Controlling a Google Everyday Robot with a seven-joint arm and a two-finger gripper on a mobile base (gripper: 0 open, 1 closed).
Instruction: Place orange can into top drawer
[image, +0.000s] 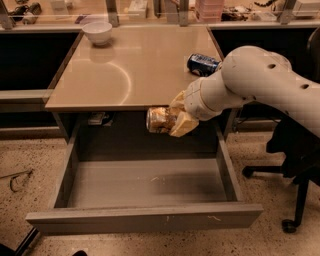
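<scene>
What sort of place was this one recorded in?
Probably an office or lab workspace: a wheeled office chair, a table with its top drawer open. The gripper holds the orange can above the drawer.
</scene>
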